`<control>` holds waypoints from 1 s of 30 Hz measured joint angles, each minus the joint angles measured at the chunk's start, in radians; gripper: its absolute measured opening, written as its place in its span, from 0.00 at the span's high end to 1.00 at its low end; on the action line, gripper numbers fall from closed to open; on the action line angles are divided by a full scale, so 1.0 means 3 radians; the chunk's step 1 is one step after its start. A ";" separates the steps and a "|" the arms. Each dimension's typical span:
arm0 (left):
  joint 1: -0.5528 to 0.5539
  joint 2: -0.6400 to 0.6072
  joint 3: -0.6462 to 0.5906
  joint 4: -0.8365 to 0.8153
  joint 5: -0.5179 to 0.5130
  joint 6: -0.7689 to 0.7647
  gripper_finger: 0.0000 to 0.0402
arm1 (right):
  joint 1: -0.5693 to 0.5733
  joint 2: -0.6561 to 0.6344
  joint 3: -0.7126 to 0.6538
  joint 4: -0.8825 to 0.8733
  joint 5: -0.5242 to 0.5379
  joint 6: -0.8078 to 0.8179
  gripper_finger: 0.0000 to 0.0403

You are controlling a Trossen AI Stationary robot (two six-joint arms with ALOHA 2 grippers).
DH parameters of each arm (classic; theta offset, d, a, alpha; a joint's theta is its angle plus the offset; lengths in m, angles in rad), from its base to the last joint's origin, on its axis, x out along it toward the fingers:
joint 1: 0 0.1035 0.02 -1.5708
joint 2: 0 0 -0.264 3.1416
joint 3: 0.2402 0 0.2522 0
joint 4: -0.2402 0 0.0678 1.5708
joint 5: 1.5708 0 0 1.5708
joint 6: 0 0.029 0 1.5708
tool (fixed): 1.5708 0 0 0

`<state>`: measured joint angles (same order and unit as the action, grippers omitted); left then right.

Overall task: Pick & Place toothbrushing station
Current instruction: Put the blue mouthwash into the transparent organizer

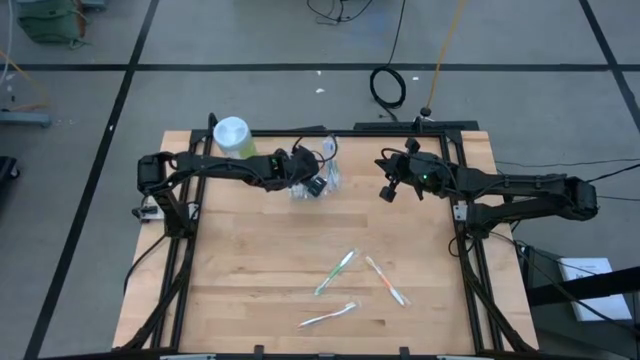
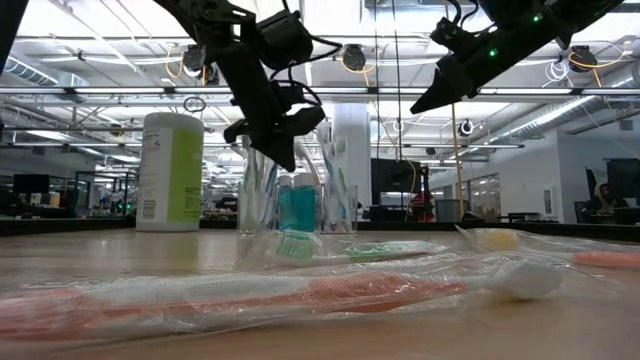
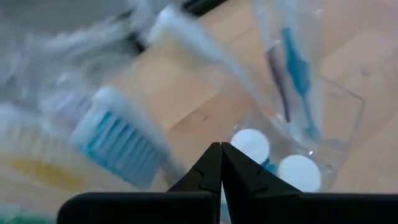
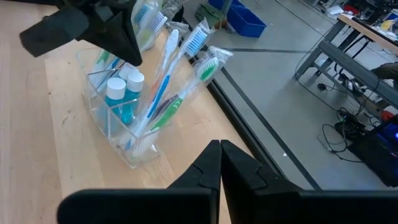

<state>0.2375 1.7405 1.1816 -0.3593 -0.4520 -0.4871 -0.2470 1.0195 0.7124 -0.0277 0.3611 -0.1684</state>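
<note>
The toothbrushing station, a clear plastic holder point(image 1: 326, 178) point(image 4: 124, 134), stands on its base at the table's far middle. Two blue tubes with white caps point(image 4: 122, 86) point(image 3: 252, 146) and several wrapped toothbrushes point(image 4: 180, 68) stick up out of it. My left gripper point(image 1: 314, 186) point(image 2: 288, 158) point(image 3: 221, 152) is shut and slants down right over the holder's left side, among the brush heads. One blue-bristled brush head point(image 3: 118, 140) lies close beside its fingers. My right gripper point(image 1: 388, 192) point(image 2: 420, 105) point(image 4: 221, 149) hangs shut in the air, to the right of the holder. My left gripper is shut with its fingertips point(image 3: 211, 163) right beside a wrapped toothbrush in the holder. I cannot tell whether they touch it, and nothing shows between the fingers.
A green canister with a white lid point(image 1: 232, 135) point(image 2: 170, 170) stands at the far left, behind my left arm. Three wrapped toothbrushes lie on the near half of the table: a green one point(image 1: 335, 272), an orange one point(image 1: 385, 280) and a white one point(image 1: 328, 316).
</note>
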 joint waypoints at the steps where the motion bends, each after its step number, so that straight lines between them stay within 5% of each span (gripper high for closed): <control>1: 0.0001 0.0000 0.0000 -0.0037 -0.0002 -0.0111 0.98 | 0.0000 0.0000 0.0000 0.0000 0.0000 0.0001 1.00; 13: 0.0015 0.0015 0.0000 -0.0063 0.0026 -0.0752 0.99 | 0.0000 0.0000 0.0000 0.0000 0.0000 0.0000 1.00; 30: -0.0070 0.0023 0.0003 -0.0200 0.0094 -0.0663 0.98 | 0.0000 0.0000 0.0000 0.0003 -0.0001 -0.0001 1.00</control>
<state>0.2164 1.7473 1.1824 -0.4194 -0.4237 -0.6861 -0.2470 1.0195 0.7124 -0.0269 0.3607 -0.1688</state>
